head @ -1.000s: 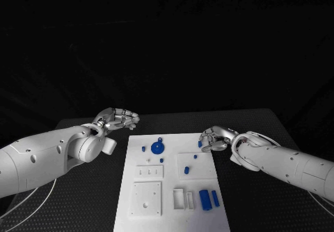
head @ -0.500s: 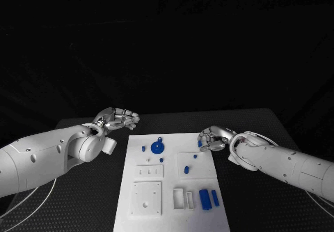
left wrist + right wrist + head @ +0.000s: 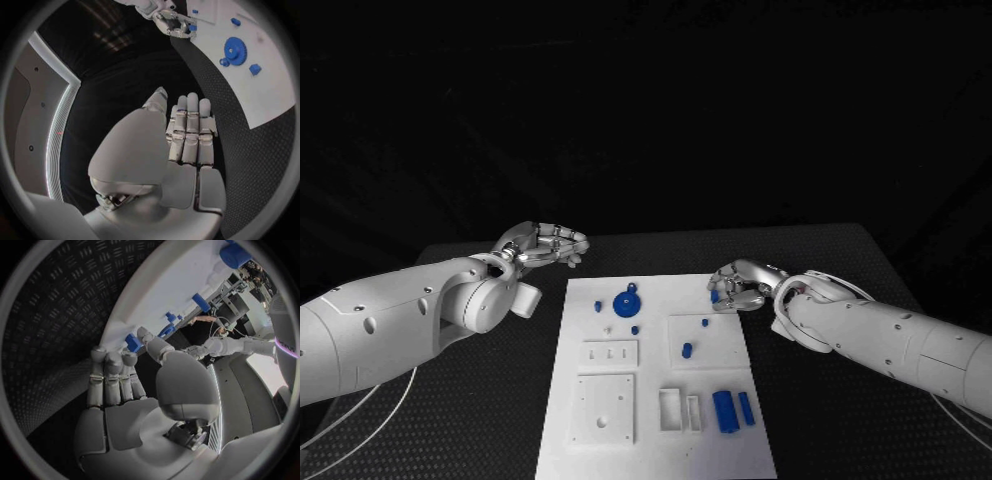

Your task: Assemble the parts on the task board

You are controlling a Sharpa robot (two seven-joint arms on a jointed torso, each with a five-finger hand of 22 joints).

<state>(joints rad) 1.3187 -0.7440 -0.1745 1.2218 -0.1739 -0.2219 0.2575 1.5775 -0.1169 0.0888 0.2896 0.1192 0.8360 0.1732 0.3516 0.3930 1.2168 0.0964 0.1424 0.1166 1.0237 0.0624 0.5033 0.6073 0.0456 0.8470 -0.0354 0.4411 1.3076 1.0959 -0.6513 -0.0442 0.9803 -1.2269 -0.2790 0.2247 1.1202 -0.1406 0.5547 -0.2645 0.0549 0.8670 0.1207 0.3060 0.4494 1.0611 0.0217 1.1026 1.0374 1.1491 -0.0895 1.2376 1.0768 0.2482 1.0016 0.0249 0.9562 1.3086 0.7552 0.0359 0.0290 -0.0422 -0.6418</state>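
Parts on the white task board (image 3: 653,400), mid-surface: a blue gear (image 3: 627,302) near the far end, two blue bars (image 3: 734,411) near its right edge. Left of the board, over bare ribbed black surface (image 3: 473,420), the left hand (image 3: 545,245) curls in, holding nothing. At the far right edge, the right hand (image 3: 737,285) is part open beside a small blue piece (image 3: 715,296).
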